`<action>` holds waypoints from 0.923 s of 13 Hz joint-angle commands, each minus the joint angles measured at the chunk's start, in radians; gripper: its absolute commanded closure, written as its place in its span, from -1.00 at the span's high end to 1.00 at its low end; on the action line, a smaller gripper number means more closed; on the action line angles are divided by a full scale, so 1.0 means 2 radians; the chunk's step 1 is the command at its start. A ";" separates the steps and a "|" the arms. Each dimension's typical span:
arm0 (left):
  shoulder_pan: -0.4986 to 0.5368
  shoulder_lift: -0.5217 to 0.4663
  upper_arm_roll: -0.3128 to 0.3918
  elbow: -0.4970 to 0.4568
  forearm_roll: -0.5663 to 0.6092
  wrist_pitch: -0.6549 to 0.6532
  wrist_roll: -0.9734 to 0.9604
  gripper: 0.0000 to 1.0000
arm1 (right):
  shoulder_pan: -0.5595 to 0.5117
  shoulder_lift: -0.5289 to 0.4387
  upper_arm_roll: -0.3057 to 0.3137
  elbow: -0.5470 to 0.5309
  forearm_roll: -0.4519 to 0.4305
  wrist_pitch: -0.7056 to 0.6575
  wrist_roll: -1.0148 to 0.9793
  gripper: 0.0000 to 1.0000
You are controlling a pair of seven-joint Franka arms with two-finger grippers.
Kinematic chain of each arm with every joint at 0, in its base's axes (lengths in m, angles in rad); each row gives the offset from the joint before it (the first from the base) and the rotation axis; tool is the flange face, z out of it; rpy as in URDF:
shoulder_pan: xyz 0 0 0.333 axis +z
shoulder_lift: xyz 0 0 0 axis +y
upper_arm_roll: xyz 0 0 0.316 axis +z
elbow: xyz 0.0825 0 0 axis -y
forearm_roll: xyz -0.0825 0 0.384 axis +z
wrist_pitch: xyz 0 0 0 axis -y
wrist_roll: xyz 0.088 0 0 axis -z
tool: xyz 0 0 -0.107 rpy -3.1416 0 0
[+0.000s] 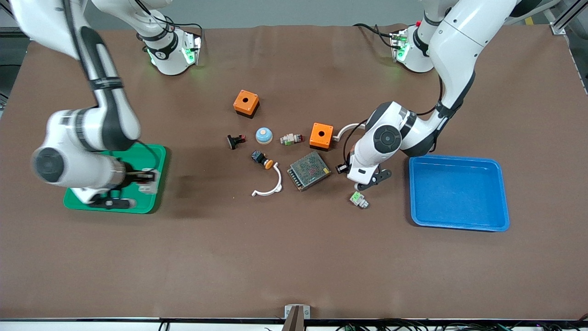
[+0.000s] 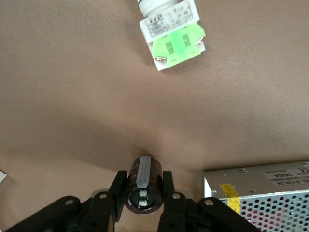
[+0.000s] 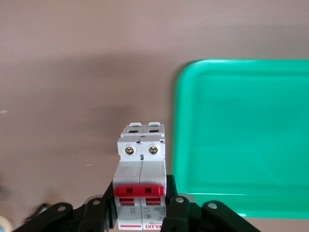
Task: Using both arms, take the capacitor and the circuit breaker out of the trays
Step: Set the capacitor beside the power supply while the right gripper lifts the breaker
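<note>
While the right gripper [image 3: 142, 203] holds the breaker [image 3: 141, 181] clamped over the green tray [image 1: 154, 154], the left gripper [image 2: 143, 193] pinches the capacitor [image 2: 143, 186] above the desk [image 1: 294, 257], between the metal power supply [image 1: 309, 170] and the white-and-green connector [image 1: 359, 199].

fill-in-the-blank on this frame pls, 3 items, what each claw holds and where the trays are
1. The left claw is shut on the ____.
2. The right claw, over the green tray, is shut on the ____.
3. The tray toward the left arm's end of the table is ____ in colour.

Missing words: capacitor; breaker; blue
</note>
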 commanded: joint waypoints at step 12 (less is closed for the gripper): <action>0.048 -0.038 0.004 0.190 0.016 -0.205 0.079 1.00 | 0.164 0.069 -0.006 -0.002 0.066 0.143 0.157 -0.81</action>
